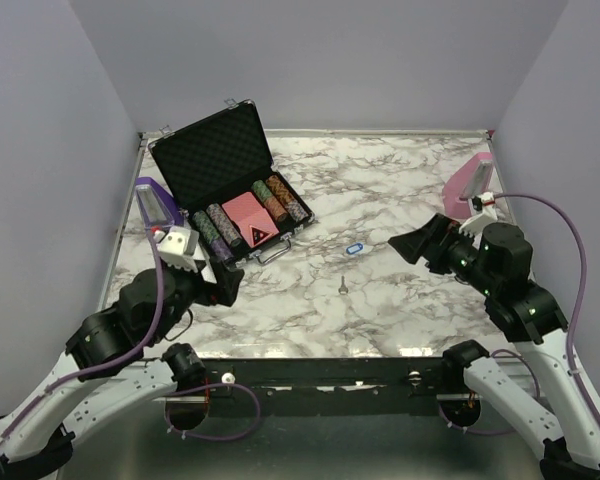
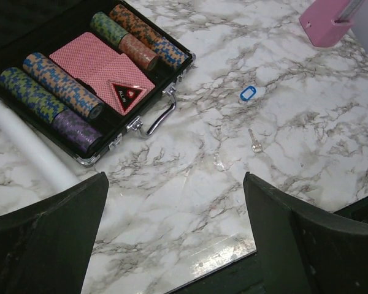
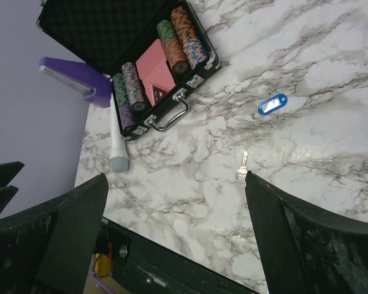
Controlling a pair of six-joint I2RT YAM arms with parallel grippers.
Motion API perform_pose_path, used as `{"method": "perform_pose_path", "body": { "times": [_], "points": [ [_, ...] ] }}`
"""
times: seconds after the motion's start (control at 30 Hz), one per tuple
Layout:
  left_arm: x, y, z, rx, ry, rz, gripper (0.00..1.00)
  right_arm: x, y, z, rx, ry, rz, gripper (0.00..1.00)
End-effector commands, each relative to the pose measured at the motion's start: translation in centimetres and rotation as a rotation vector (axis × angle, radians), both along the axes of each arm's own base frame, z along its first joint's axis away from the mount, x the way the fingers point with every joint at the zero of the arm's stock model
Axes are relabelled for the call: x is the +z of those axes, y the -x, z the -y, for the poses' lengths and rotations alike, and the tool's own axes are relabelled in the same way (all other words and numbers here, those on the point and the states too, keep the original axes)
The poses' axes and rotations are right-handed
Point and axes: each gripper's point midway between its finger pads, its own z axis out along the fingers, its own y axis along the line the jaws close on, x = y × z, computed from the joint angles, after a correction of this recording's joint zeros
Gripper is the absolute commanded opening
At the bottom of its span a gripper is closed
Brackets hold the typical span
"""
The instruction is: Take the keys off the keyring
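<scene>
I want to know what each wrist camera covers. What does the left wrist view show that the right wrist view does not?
Only the left wrist view: the pink stand at the top right.
Only the right wrist view: the purple stand at the upper left, and the open right claw.
Both: the poker chip case, the white tube, the blue keyring and the key, lying apart on the marble table.

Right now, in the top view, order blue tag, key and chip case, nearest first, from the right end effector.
1. Blue tag, left of the right end effector.
2. Key, nearer the front edge.
3. Chip case, far left.
</scene>
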Motion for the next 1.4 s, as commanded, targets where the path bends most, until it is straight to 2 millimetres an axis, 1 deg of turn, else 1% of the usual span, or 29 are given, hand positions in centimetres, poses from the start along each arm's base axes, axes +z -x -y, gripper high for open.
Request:
{"method": "perform_pose_path", "body": {
  "times": [0.0,0.07,0.1,0.2,0.33,0.4,0.53,0.6,0.7,0.77,0.9,1.03,1.37],
  "points": [
    [-1.7,0.7,-3.0,0.057,0.003,0.069,0.99,0.7,-0.2,0.4,-0.050,-0.065,0.061,1.00],
    [-1.8,1.1,-3.8,0.073,0.053,0.107,0.99,0.6,-0.4,1.4,-0.105,-0.054,0.083,1.00],
    [-1.5,1.3,-4.2,0.081,0.082,0.128,0.99,0.5,-0.5,2.1,-0.139,-0.045,0.094,1.00],
    [-0.9,1.6,-5.5,0.113,0.137,0.182,0.99,0.6,-0.6,4.5,-0.254,0.004,0.144,1.00],
    [-1.2,1.7,-6.9,0.175,0.183,0.203,0.99,1.5,0.5,6.7,-0.319,0.050,0.216,1.00],
    [-1.5,1.6,-7.1,0.192,0.187,0.201,0.99,1.6,1.3,7.5,-0.345,0.054,0.220,1.00],
    [-1.6,1.5,-7.3,0.204,0.187,0.197,0.99,2.0,3.1,8.0,-0.329,0.055,0.240,1.00],
    [-1.7,1.5,-7.2,0.203,0.187,0.195,0.99,2.6,3.8,8.5,-0.336,0.053,0.254,1.00],
    [-1.7,1.5,-7.1,0.195,0.185,0.194,0.99,2.8,4.4,9.5,-0.382,0.060,0.260,1.00],
    [-1.8,1.5,-7.0,0.194,0.179,0.193,0.99,2.6,4.4,10.2,-0.423,0.065,0.243,1.00],
    [-2.0,1.4,-6.6,0.179,0.160,0.183,0.99,2.3,4.3,10.6,-0.449,0.063,0.224,1.00],
    [-2.3,1.3,-6.1,0.160,0.132,0.173,0.99,1.9,4.3,10.0,-0.425,0.062,0.200,1.00],
    [-2.6,1.0,-5.7,0.150,0.100,0.167,0.99,1.7,4.3,9.5,-0.390,0.064,0.198,1.00]
  ]
}}
